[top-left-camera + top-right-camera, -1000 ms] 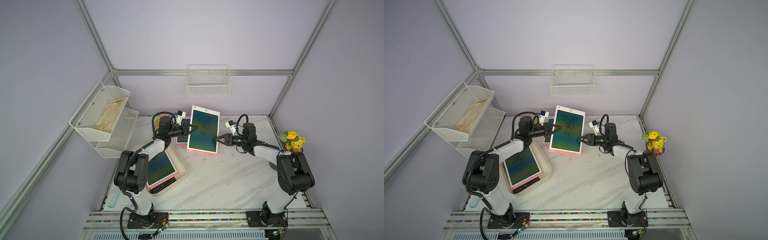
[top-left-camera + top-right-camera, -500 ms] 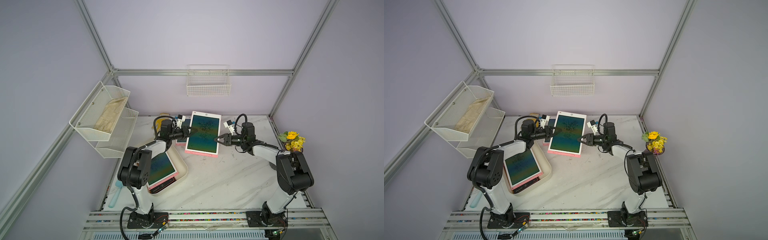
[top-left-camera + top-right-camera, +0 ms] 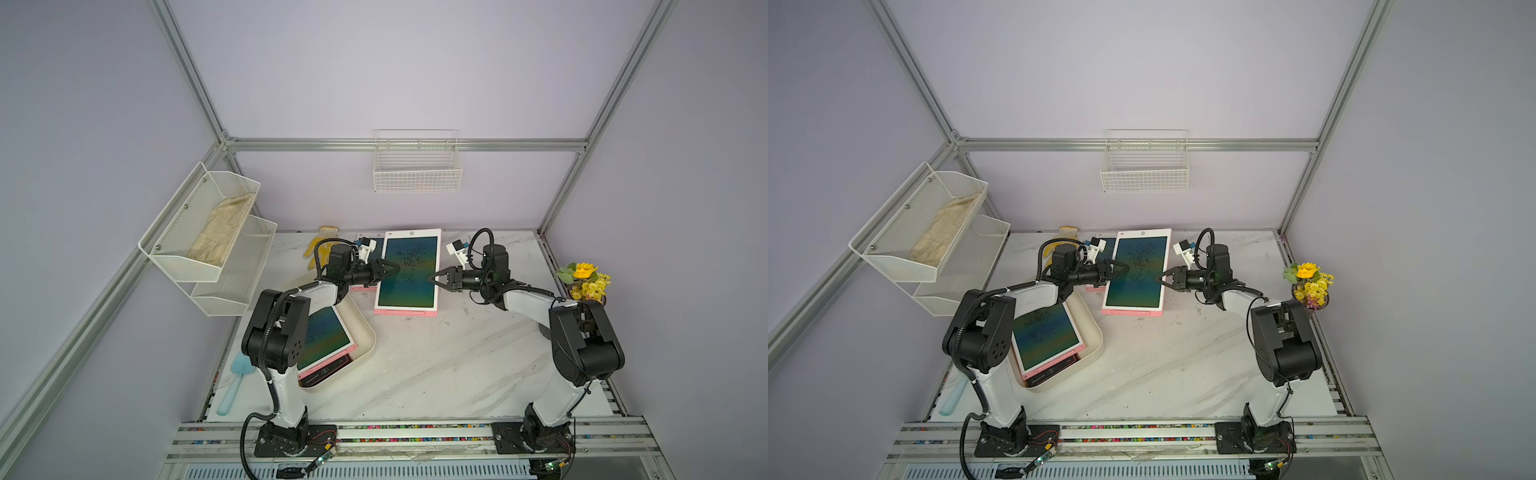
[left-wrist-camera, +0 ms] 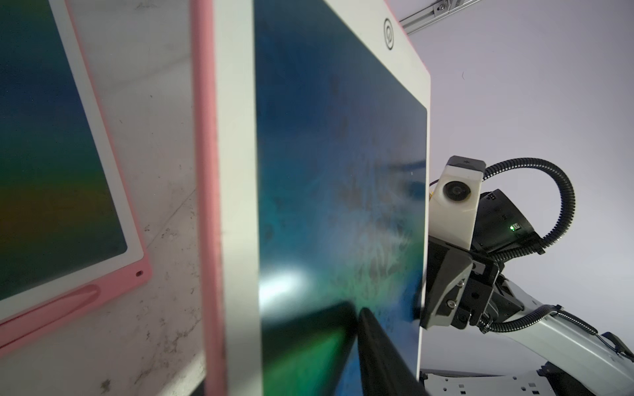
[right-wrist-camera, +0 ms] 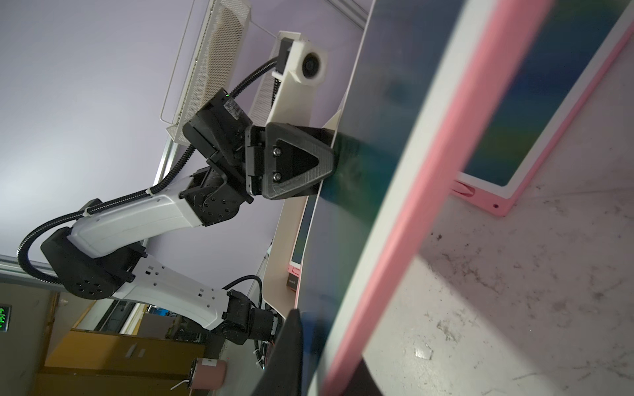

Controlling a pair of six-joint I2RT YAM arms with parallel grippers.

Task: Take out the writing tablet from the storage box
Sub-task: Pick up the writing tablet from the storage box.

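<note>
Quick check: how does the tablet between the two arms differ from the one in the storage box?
The middle tablet is tilted up over the table between the left end effector and right end effector; the box tablet lies in the storage box, untouched. The middle tablet shows almost fully; the box tablet is partly hidden by the left arm. Both have white frames, pink backs, blue-green screens.

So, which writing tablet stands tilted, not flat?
The middle tablet, its top end raised; others lie flat in the storage box or on the table.
</note>
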